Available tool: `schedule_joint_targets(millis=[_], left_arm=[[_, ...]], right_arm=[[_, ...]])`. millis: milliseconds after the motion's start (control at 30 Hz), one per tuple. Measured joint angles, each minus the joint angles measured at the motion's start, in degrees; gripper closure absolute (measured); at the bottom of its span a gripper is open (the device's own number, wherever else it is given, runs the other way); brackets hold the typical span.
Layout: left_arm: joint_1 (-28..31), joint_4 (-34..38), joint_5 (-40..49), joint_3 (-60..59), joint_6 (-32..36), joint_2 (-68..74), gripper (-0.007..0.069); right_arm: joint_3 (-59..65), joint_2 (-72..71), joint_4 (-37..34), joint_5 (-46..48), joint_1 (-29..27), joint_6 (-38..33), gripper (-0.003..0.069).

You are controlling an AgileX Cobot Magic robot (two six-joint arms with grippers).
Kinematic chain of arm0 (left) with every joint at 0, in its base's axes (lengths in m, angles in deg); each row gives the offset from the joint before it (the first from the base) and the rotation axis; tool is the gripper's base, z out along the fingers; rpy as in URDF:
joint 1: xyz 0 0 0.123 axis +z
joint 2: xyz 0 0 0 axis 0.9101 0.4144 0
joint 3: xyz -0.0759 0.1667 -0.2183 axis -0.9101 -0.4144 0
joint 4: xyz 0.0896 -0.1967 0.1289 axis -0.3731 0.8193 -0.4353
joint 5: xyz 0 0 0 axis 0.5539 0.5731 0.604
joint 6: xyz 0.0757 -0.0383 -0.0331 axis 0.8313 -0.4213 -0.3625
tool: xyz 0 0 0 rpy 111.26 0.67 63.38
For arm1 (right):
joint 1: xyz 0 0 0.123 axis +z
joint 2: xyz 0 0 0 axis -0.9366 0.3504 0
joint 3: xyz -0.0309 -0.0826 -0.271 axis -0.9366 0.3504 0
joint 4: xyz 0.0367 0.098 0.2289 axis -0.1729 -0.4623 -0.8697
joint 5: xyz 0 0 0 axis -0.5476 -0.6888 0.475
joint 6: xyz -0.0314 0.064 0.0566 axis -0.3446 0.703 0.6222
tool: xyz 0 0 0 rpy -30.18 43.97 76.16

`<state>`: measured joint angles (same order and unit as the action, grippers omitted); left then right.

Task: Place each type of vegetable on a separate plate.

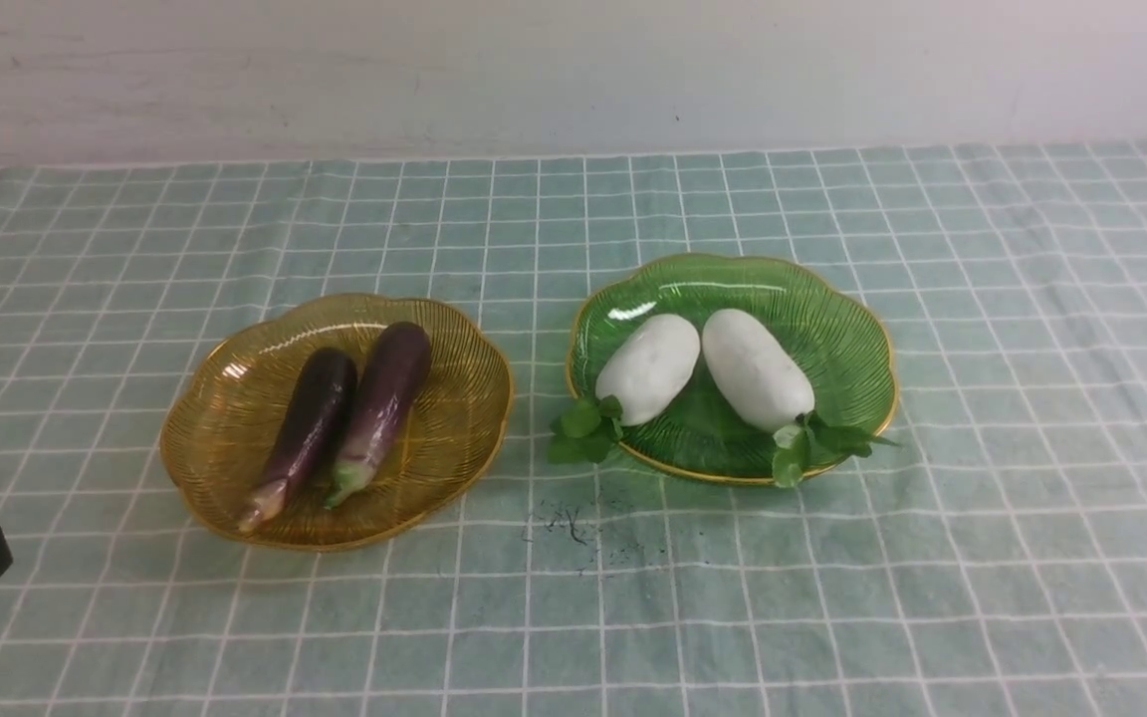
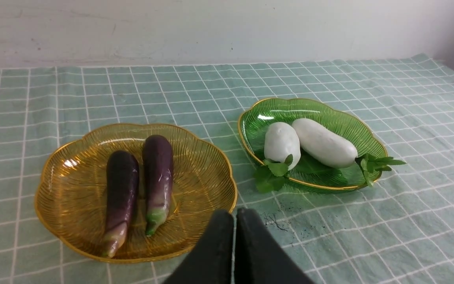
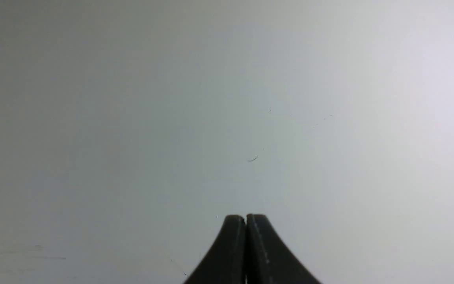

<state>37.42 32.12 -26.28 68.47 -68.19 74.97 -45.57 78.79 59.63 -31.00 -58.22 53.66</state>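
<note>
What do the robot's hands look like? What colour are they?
The left end effector and right end effector look alike: two smooth matte black fingers, wide at the base, curving to narrow rounded tips. No cables, stickers or markings show.

The left gripper [image 2: 234, 213] is matte black, round-tipped and flaring broadly toward its base. The right gripper [image 3: 246, 217] looks identical.

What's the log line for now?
eggplants: amber plate | radishes: green plate | left end effector: shut | right end effector: shut
</note>
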Motion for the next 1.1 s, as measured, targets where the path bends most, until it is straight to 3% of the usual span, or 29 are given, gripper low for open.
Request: schedule_joint_targets(millis=[700, 1100], left_arm=[[0.0, -1.1, -0.7, -0.65, 2.59, -0.5, 0.0632], [18.81, 9.21, -8.93, -26.96, 21.62, -17.7, 0.0632]], right_arm=[[0.0, 0.0, 0.0, 0.45, 0.0, 0.02, 0.0673], [0.0, 0.0, 0.0, 0.47, 0.0, 0.06, 0.0673]])
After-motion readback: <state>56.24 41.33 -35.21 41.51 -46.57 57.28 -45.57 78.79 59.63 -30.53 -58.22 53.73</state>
